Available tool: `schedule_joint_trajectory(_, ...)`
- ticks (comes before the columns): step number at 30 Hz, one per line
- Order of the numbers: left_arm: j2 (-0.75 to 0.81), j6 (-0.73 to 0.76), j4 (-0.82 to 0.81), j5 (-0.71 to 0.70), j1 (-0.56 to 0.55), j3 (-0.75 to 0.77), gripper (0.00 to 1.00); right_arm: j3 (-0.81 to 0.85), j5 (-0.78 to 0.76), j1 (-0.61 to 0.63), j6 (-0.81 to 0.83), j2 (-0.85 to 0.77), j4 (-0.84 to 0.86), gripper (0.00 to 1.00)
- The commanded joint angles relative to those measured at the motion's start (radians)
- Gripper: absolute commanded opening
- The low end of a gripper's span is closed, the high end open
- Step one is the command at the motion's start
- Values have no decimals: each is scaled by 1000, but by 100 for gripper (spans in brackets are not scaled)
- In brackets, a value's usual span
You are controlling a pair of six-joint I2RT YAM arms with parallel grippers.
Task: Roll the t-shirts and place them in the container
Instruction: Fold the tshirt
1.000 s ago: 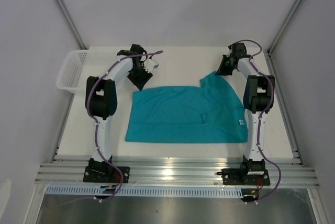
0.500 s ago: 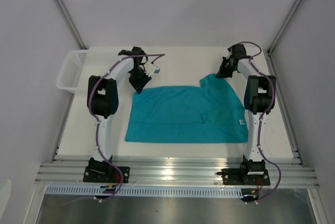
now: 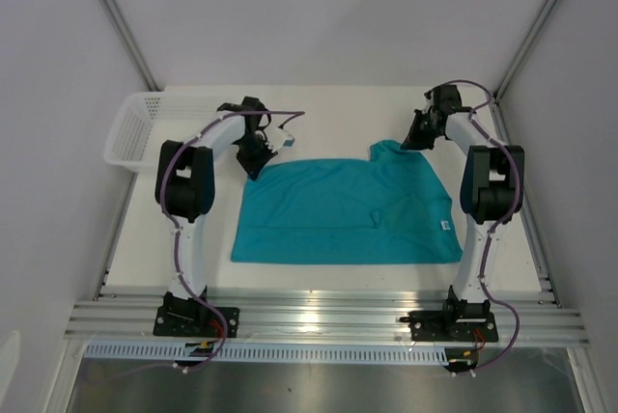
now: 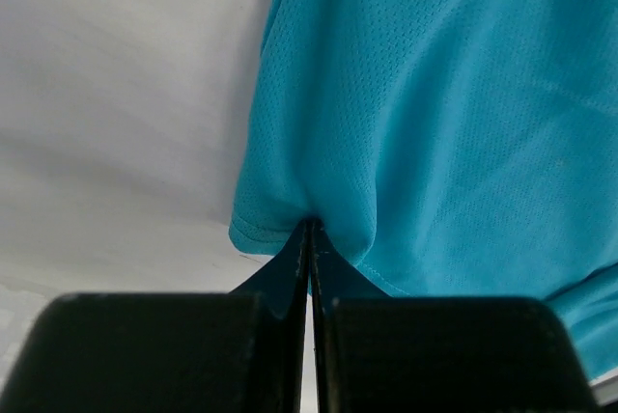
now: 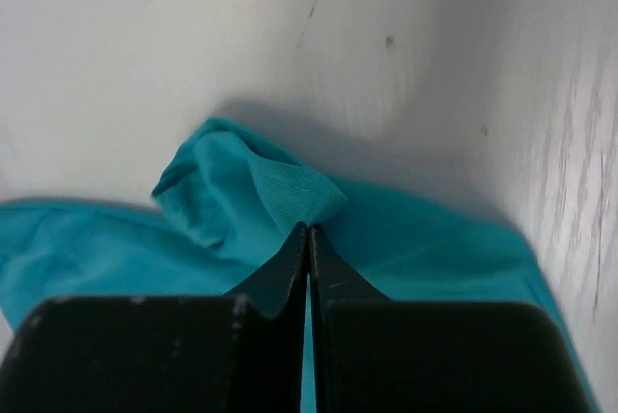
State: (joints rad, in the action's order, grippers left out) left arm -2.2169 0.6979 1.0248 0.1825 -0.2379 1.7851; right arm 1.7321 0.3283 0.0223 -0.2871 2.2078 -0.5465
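The right gripper's black fingers [image 5: 280,283] pinch a bunched fold of the teal t-shirt [image 5: 290,191] on the white table [image 5: 193,37].

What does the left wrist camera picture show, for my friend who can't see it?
The robot's black left hand, shut tight, pinches the edge of a teal t-shirt at the bottom middle of the picture. The shirt fills the right side, puckered where it is pinched, and a white table fills the left.

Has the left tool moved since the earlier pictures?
Yes. The left tool has come slightly nearer, away from the table's far edge, and now stands shut on the t-shirt's far left corner.
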Motion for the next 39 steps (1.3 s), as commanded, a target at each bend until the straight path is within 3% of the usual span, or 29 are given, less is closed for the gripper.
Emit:
schedule_joint_trajectory(1, 134, 49, -75, 21, 6, -59, 0, -72, 23, 5, 2, -157, 42, 0)
schedule_joint_trajectory(5, 163, 54, -91, 23, 6, -89, 1, -183, 23, 7, -3, -258, 94, 0)
schedule_joint_trajectory(15, 192, 40, -104, 2, 8, -87, 1, -258, 23, 7, 16, -350, 69, 0)
schedule_joint_trajectory(16, 171, 31, -114, -15, 8, -82, 2, -264, 26, 5, 17, -355, 71, 0)
schedule_joint_trajectory(17, 149, 20, -112, -59, 8, -49, 19, -273, 28, 5, 14, -358, 85, 0)
schedule_joint_trajectory(20, 33, -46, -28, -95, 8, 97, 37, -293, 46, 8, -15, -350, 108, 0)
schedule_joint_trajectory(21, 4, -58, 1, -94, 6, 182, 39, -293, 55, 10, -20, -347, 111, 0)
schedule_joint_trajectory(25, -61, -84, 41, -110, 5, 195, 45, -305, 48, 22, -23, -356, 118, 0)
schedule_joint_trajectory(29, -122, -26, 105, -110, 6, 244, 47, -305, 37, 28, -24, -361, 109, 0)
schedule_joint_trajectory(33, -159, 47, 291, -10, 9, 315, 49, -309, 11, 31, -6, -375, 85, 0)
schedule_joint_trajectory(36, -148, 104, 294, -3, 8, 287, 55, -315, -5, 31, 0, -384, 72, 0)
schedule_joint_trajectory(39, -196, 110, 313, -41, 9, 321, 54, -316, -9, 31, -3, -385, 69, 0)
